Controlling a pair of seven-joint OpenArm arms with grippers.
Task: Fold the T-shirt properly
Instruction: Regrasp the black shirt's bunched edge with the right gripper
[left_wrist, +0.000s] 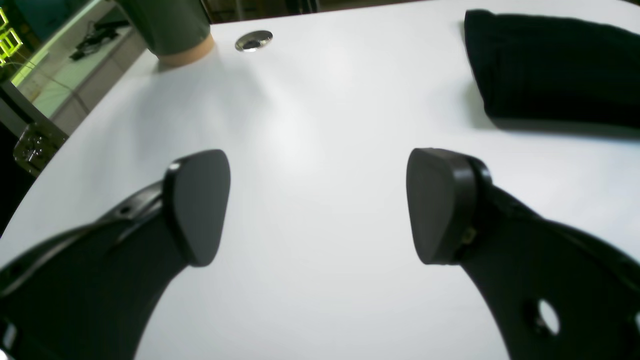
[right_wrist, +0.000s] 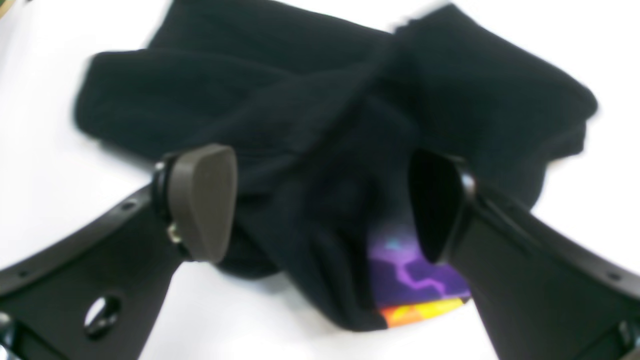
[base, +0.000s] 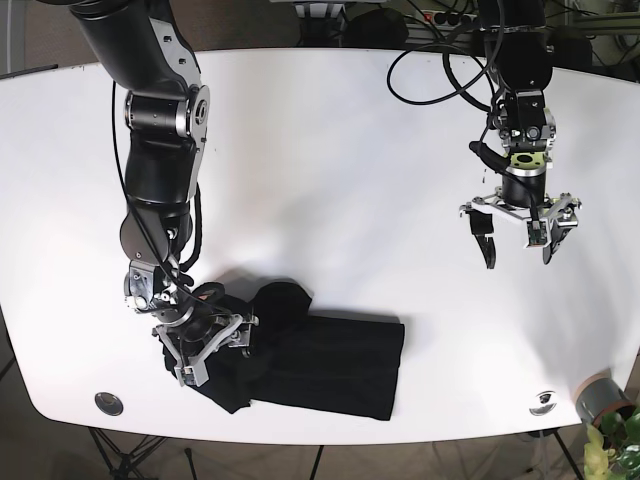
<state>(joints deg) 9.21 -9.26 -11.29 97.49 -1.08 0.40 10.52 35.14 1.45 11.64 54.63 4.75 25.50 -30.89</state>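
Note:
The black T-shirt lies bunched and partly folded near the white table's front left edge. In the right wrist view the T-shirt is a rumpled heap, with a purple and orange print showing at its lower edge. My right gripper is open right over the heap's left end. In its own view the right gripper has fabric lying between its spread fingers. My left gripper hangs open over bare table at the right. The left wrist view shows that gripper empty, with the T-shirt far off at upper right.
The white table has a metal grommet at the front left and another grommet at the front right. A grey cylinder stands by the front right corner beside a plant. Cables trail at the back.

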